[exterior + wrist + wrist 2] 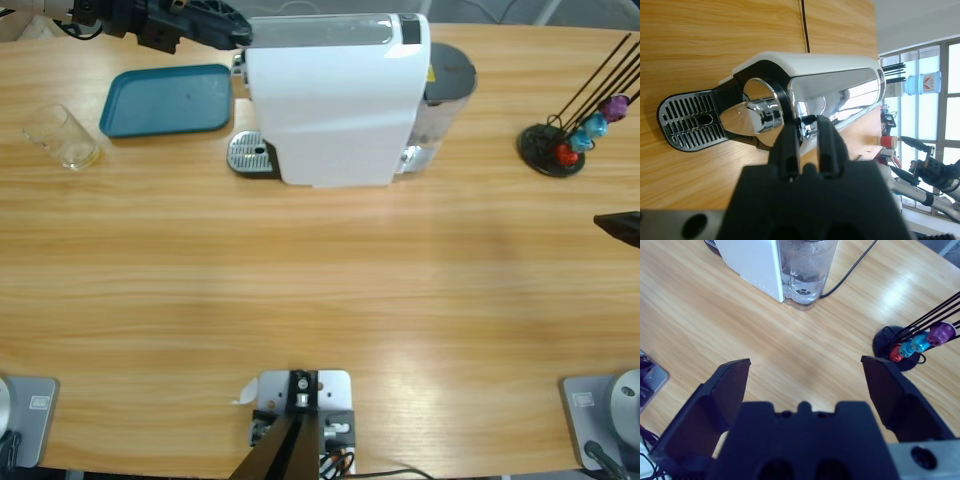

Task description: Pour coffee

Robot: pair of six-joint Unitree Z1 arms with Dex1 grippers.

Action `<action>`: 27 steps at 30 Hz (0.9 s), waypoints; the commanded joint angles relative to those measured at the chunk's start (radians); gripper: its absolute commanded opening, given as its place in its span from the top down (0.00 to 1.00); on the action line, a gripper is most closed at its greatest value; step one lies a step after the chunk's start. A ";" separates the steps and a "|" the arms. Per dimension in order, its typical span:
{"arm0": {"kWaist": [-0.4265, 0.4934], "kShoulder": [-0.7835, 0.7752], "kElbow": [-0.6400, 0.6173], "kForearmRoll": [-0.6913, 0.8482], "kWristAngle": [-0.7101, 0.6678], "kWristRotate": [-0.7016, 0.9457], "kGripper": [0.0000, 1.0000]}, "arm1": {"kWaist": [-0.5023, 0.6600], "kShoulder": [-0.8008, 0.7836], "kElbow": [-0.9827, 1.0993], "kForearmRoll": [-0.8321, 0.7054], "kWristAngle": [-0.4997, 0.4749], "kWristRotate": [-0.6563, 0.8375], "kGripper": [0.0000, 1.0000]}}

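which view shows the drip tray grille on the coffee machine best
The left wrist view: the drip tray fills the left side with its slots and centre hole plain, nothing on it. The high view shows it small, partly under the white coffee machine. The right wrist view does not clearly show it.

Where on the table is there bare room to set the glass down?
Bare wood spans the near half in front of the coffee machine, and between it and the capsule stand. The teal tray is empty. It is crowded at the drip grate by the left claw.
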 commanded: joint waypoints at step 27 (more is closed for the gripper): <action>-0.050 -0.028 -0.143 -0.006 -0.013 0.011 1.00 | 0.005 0.021 0.008 0.007 -0.023 0.016 0.00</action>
